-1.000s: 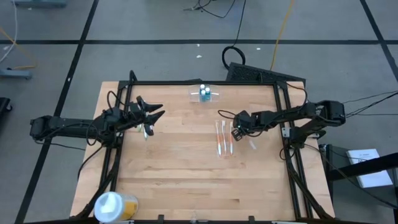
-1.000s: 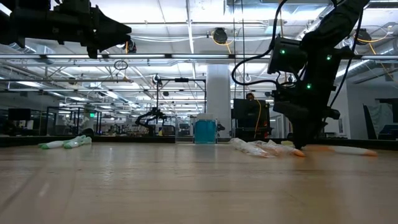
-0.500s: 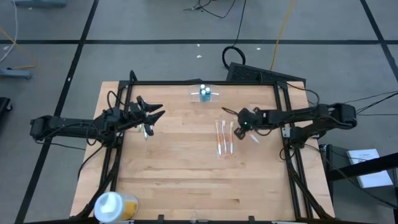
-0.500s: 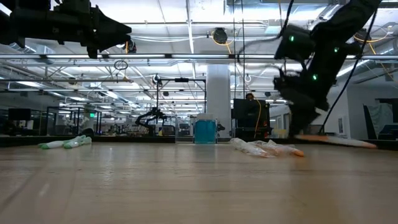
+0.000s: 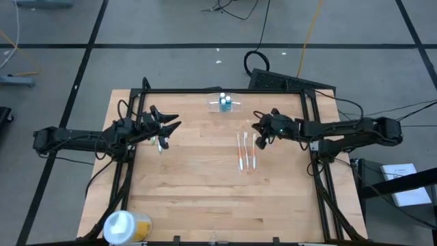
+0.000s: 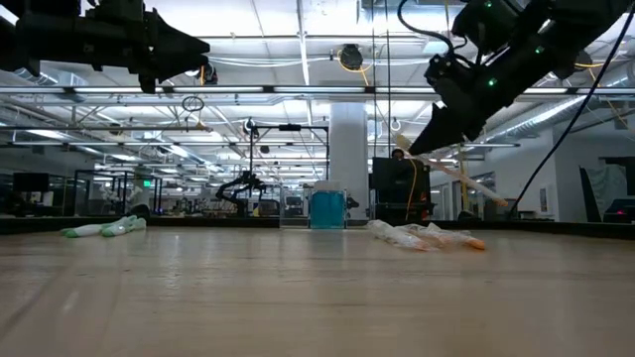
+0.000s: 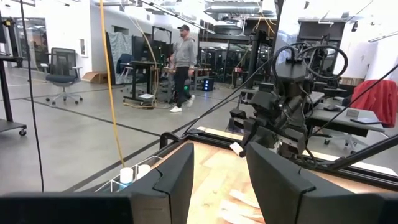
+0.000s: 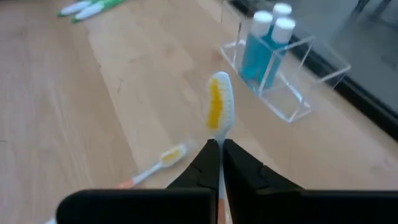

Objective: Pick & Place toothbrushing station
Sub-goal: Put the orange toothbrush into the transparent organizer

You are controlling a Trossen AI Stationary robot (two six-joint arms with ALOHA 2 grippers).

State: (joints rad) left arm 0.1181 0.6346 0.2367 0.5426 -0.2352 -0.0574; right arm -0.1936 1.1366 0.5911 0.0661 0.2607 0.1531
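Left gripper [image 5: 166, 128], raised at table's [image 5: 198, 198] left side, fingers parted, empty. Clear holder [image 5: 224, 103] at the far edge, centre, long axis along that edge, holding blue bottles [image 8: 268, 46]; labels unreadable. Right gripper [image 5: 260, 128], lifted, clamps a toothbrush [image 8: 217, 112].

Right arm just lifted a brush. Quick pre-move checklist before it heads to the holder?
1. Right gripper shut on the orange-and-white toothbrush: ok.
2. Brush clear of the table, seen in the low view: ok.
3. Clear holder in sight, blue bottles inside: ok.
4. Free slot for the brush in the holder: cannot tell.
5. Left gripper parked at the table's left side, out of the path: ok.
6. Remaining toothbrushes lying apart from the holder: ok.
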